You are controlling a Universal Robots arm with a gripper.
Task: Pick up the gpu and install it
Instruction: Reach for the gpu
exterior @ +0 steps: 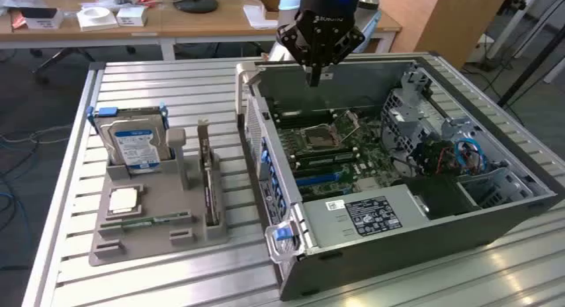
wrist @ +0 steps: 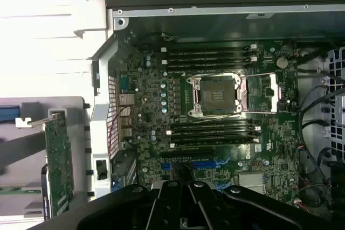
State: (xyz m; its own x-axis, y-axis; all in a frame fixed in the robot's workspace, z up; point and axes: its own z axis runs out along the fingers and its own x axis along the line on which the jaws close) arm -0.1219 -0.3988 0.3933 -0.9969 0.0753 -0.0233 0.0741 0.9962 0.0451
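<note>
Gripper [exterior: 313,79] hangs at the top centre of the exterior view, over the far wall of the open case [exterior: 397,254]. Its jaws are pinched together with nothing between them. The gpu [exterior: 210,188] stands on edge in the grey holder [exterior: 150,244] at the exterior view's left, well apart from the gripper, with its silvery bracket towards the top of the frame. The hard drive [exterior: 132,145] stands near it in the same holder. On the wrist camera, the fingers [wrist: 164,203] point at the motherboard [wrist: 145,106].
</note>
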